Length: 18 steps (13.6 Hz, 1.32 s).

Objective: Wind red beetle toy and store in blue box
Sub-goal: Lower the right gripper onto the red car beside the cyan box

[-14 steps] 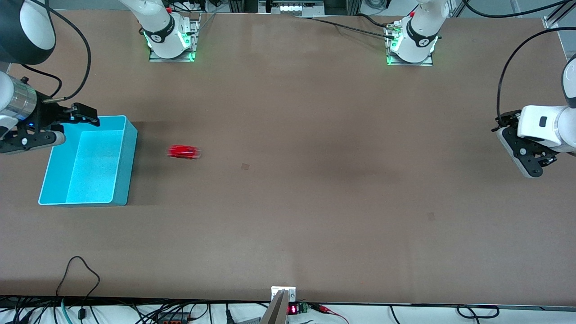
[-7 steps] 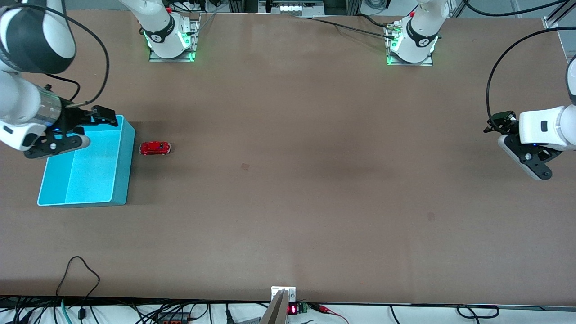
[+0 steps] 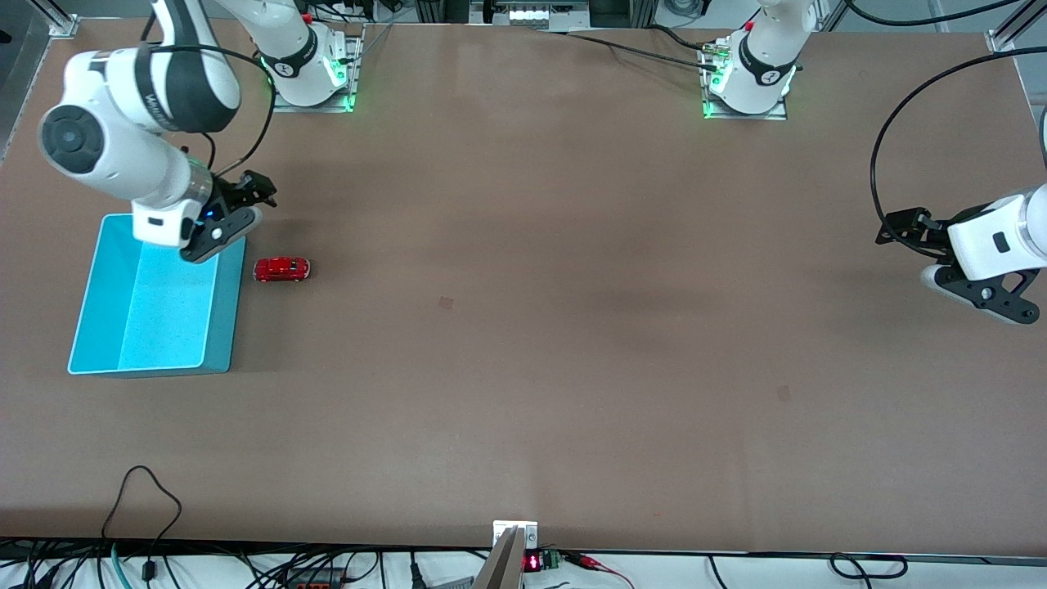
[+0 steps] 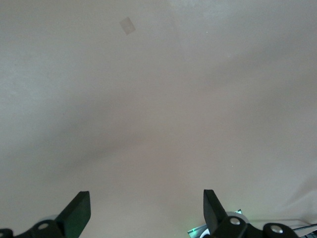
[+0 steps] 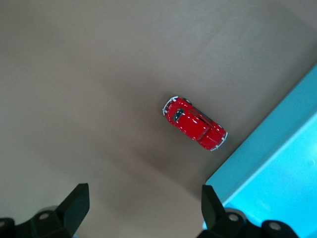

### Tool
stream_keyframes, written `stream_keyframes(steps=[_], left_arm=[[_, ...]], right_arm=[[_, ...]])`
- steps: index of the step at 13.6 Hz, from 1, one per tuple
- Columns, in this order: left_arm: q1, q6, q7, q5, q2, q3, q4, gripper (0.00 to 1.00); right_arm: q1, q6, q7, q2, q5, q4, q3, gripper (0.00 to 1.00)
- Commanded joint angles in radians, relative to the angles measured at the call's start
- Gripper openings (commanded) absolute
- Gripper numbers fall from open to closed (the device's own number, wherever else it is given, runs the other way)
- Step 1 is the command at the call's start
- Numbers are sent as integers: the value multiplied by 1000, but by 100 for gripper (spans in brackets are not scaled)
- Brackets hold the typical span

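Red beetle toy (image 3: pixel 281 269) sits on its wheels on the brown bench (image 3: pixel 523 343), just beside the blue box (image 3: pixel 155 360) on the side toward the left arm's end and apart from its wall, as the right wrist view also shows (image 5: pixel 195 123), with a corner of the box (image 5: pixel 277 168) close by. The blue box stands open at the right arm's end of the bench, and what can be seen of its inside appears to hold nothing, though the arm covers one corner. The right tool (image 3: pixel 237 214) hangs over the box corner nearest the robots' bases, its fingers (image 5: pixel 75 203) spread wide and gripping nothing. The left tool (image 3: pixel 941 254) waits above the bare bench at the left arm's end, well apart from toy and box, its fingers (image 4: pixel 77 213) likewise wide apart and empty.
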Motion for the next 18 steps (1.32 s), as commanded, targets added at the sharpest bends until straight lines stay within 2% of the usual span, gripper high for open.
stream_keyframes(steps=[1, 3, 8, 9, 11, 13, 14, 15, 16, 18], left_arm=[[4, -22, -91, -8, -4, -9, 15, 100], [3, -22, -211, -11, -4, -9, 17, 100], [-11, -54, -484, -53, -25, 2, -2, 100], [-75, -71, -528, -54, -48, 32, -3, 100], [-256, -62, -546, -76, -94, 224, -41, 100], [-443, -7, -540, -102, -164, 443, -107, 100], [-482, 69, -529, -108, -221, 485, -184, 100], [-484, 167, -495, -109, -284, 491, -272, 100], [-484, 232, -442, -109, -319, 491, -319, 100], [-479, 243, -342, -111, -313, 490, -312, 100]], right_arm=[[-74, 142, -282, -16, 1, -110, 22, 100], [-88, 260, -451, 18, 1, -162, 22, 100], [-100, 517, -778, 145, 0, -214, 24, 100], [-100, 563, -822, 159, 0, -225, 25, 100], [-100, 613, -870, 190, 0, -230, 27, 100], [-98, 624, -870, 210, 0, -230, 29, 100], [-98, 636, -870, 223, 1, -231, 30, 100], [-97, 644, -870, 240, 1, -231, 30, 100], [-97, 662, -870, 257, 1, -231, 30, 100], [-94, 682, -870, 268, 1, -234, 29, 100]])
